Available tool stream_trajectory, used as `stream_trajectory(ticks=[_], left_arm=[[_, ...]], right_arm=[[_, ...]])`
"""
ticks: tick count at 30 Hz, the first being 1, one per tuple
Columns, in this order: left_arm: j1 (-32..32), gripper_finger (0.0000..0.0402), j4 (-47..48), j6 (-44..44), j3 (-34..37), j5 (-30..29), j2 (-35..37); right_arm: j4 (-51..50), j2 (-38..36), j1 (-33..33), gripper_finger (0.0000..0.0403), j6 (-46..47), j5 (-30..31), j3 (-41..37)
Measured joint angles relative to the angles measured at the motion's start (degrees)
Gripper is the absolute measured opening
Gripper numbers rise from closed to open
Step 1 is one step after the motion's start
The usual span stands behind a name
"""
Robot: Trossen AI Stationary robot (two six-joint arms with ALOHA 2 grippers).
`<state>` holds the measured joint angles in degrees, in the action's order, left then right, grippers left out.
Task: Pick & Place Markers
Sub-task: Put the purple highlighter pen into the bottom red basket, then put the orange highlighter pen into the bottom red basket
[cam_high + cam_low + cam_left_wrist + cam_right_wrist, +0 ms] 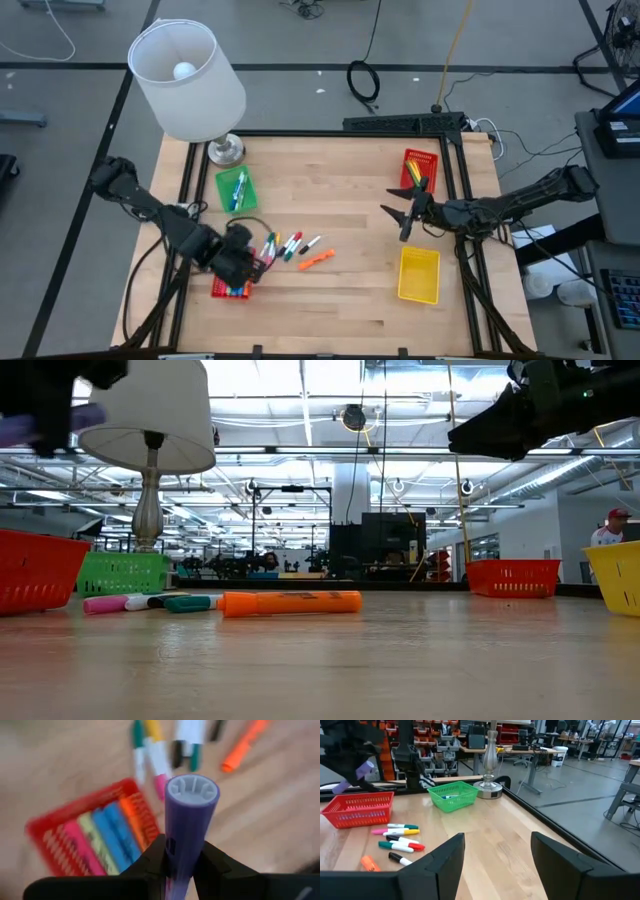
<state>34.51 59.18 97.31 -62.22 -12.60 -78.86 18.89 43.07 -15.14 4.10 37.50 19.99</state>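
My left gripper hangs over the near-left red basket, shut on a purple marker. That basket holds pink, yellow, blue and orange markers. Several loose markers and an orange one lie flat on the wood to its right. A green basket holds markers too. My right gripper hovers open and level near the far-right red basket, with nothing between its fingers. My left gripper pinches the purple marker's barrel between its two fingers, which come from above, pointing steeply down. The marker is lifted clear above the red basket. It is tilted, and its ribbed end sticks out toward the wrist camera.
A white-shaded lamp stands at the far-left corner, its metal base beside the green basket. A yellow basket sits near the right edge. A black frame rail borders the table. Bare wood lies in the middle and along the near edge.
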Motion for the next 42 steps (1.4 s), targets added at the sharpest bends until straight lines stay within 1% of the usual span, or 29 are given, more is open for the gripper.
stream_trajectory(ticks=[2, 4, 6, 8, 10, 14, 17, 20, 23, 26, 28, 29, 30, 32, 34, 36, 37, 39, 40, 42], left_arm=[[2.2, 0.0062, 4.2, 9.7, 0.0, 0.4, -0.5], [3.8, 0.0062, 9.5, 17.2, 0.0, 3.2, -1.5], [4.9, 0.0062, 13.1, 22.2, 0.6, 6.5, -2.4], [5.6, 0.0062, 13.1, 25.0, 1.5, 9.1, -2.6], [5.9, 0.0062, 12.0, 25.9, 2.4, 10.0, -2.6], [6.1, 0.0069, 6.3, 25.5, 3.6, 10.3, -2.6], [6.1, 0.0096, 5.4, 24.8, 3.8, 12.0, -2.6], [6.0, 0.0126, 7.3, 26.2, 3.9, 12.2, -2.6], [6.0, 0.0146, 8.4, 26.7, 3.9, 12.2, -2.6], [5.8, 0.0160, 8.1, 25.1, 3.9, 12.1, -2.6], [5.4, 0.0167, 8.1, 20.6, 3.9, 11.3, -2.6], [5.3, 0.0170, 8.1, 16.5, 3.9, 9.2, -2.5], [5.2, 0.0172, 7.9, 12.0, 3.9, 5.6, -2.2], [5.2, 0.0175, 6.6, 4.9, 3.9, -5.1, -1.4], [5.2, 0.0176, 4.0, -4.3, 3.9, -16.4, -0.3], [5.2, 0.0176, -1.7, -16.3, 3.9, -25.1, 1.0], [5.2, 0.0176, -5.3, -22.0, 3.9, -28.6, 1.6], [4.4, 0.0176, -12.2, -33.7, 3.9, -33.5, 3.0], [3.8, 0.0176, -15.5, -39.3, 3.9, -34.6, 3.7], [1.9, 0.0177, -21.8, -48.9, 3.9, -35.0, 4.8]], right_arm=[[0.2, 0.0, 0.0, 0.0214, 0.0, 0.0, 0.0], [0.3, 0.0, 0.0, 0.0214, 0.4, 0.0, 0.0], [0.5, 0.0, 0.0, 0.0214, 1.2, 0.0, 0.0], [0.5, 0.0, 0.0, 0.0214, 1.3, 0.0, 0.0], [0.6, 0.0, 0.0, 0.0214, 1.3, 0.0, 0.0], [0.6, 0.0, 0.0, 0.0214, 1.5, 0.0, 0.0], [0.5, 0.0, 0.0, 0.0214, 1.4, 0.0, 0.0], [0.5, 0.0, 0.0, 0.0214, 1.4, 0.0, 0.0], [0.5, 0.0, 0.0, 0.0213, 1.4, 0.0, 0.0], [0.5, 0.0, 0.0, 0.0213, 1.4, -0.2, 0.0], [0.5, 0.0, 0.0, 0.0212, 1.4, -0.6, 0.0], [0.6, 0.1, 0.0, 0.0212, 1.4, -1.8, 0.0], [1.2, 0.4, 0.1, 0.0212, 1.4, -2.9, 0.0], [4.6, 1.8, 0.1, 0.0212, 1.5, -5.0, 0.0], [8.7, 4.2, 0.1, 0.0212, 1.4, -7.8, 0.1], [9.5, 8.1, 0.1, 0.0212, 0.4, -9.3, 2.0], [8.3, 10.5, 0.1, 0.0212, -0.4, -9.5, 3.6], [4.1, 15.8, 0.2, 0.0212, -1.2, -11.1, 8.2], [1.7, 18.9, 0.4, 0.0212, -1.4, -12.5, 11.0], [-2.9, 25.3, 0.7, 0.0212, -1.7, -16.5, 17.0]])
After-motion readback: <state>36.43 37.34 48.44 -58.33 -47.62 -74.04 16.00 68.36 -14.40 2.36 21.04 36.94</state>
